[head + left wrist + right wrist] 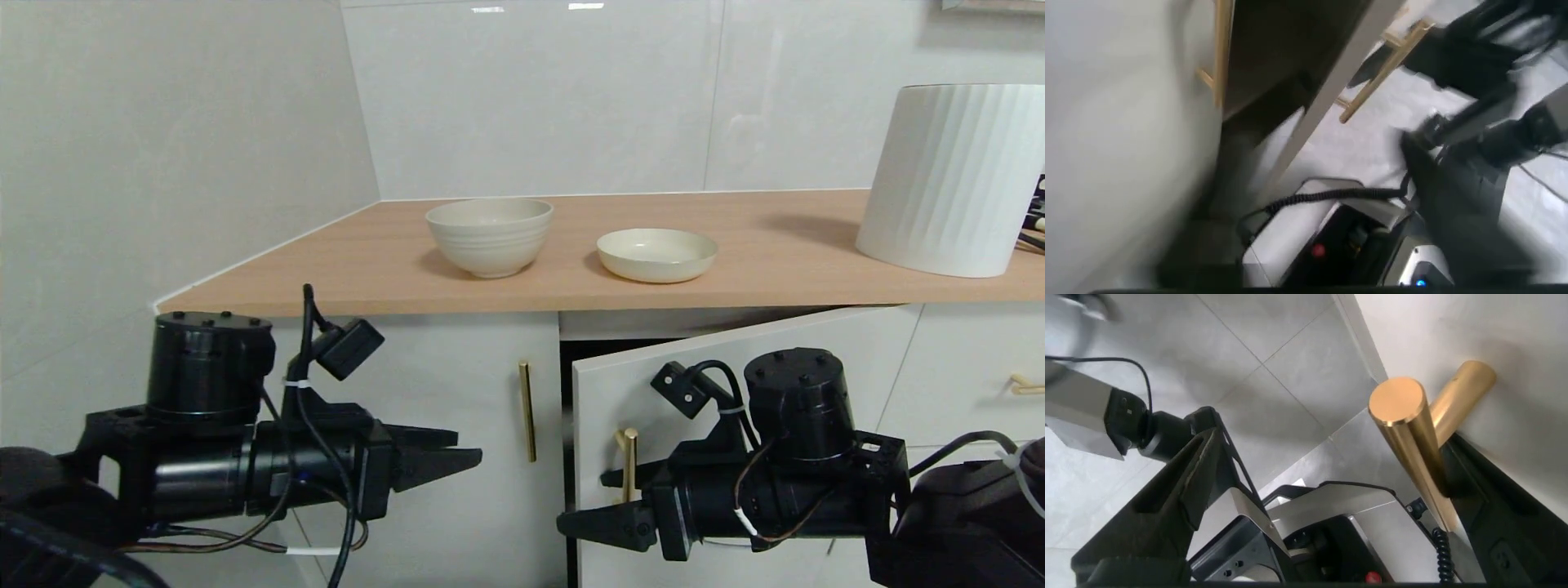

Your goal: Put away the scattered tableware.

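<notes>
Bowl (pixel 490 235) and dish (pixel 657 253) on bench (pixel 343 269) — right hand (pixel 584 500) spread astride cabinet door (pixel 735 343) handle (pixel 627 457), left hand (pixel 469 447) half open and closing.

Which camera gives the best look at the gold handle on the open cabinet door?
The right wrist view: the gold handle is close up. The head view shows it small, crossed by the right gripper. The left wrist view shows it farther off.
</notes>
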Robot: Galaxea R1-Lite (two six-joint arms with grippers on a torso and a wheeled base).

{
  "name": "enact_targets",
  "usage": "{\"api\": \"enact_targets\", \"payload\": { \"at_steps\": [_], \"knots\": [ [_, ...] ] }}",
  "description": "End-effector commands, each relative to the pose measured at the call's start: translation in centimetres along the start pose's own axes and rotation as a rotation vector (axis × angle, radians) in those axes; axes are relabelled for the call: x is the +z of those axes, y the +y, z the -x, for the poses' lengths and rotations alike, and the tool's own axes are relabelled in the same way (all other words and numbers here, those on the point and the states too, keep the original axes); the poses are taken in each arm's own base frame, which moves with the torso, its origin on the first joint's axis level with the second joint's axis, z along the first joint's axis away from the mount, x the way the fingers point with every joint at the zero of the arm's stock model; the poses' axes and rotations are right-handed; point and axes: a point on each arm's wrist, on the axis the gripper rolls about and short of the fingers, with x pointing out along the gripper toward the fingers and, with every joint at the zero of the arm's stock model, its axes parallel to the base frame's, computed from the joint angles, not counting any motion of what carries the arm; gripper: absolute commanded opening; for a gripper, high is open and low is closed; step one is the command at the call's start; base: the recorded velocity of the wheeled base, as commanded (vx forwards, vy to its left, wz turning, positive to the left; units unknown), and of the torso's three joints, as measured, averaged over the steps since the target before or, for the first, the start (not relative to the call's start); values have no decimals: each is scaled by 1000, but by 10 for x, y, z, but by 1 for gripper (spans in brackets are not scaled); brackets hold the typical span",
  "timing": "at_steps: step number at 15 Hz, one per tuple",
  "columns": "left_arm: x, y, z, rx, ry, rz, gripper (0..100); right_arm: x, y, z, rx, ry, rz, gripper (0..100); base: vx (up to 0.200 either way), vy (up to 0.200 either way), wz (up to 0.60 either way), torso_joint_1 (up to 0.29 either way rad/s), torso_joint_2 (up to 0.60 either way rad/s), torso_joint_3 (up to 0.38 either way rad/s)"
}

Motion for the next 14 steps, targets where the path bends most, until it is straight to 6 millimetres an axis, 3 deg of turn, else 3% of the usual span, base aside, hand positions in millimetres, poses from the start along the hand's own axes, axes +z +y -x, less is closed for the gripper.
{"api": "enact_targets", "payload": {
  "at_steps": [1,5,6,9,14],
  "knots": [
    [-8,12,-24,-14,44,20,0,0,1,0,7,2,2,100,0,0,0,0,0,0],
    [-6,24,-54,-44,-32,-58,0,-2,3,0,10,6,3,100,0,0,0,0,0,0],
    [-2,27,-70,-48,-66,-75,0,-2,2,0,9,8,2,100,0,0,0,0,0,0],
    [8,14,-94,-96,-84,-39,0,-2,2,0,9,8,2,100,0,0,0,0,0,0],
    [18,14,-122,-95,-104,-64,0,-3,3,0,11,10,4,100,0,0,0,0,0,0]
  ]
}}
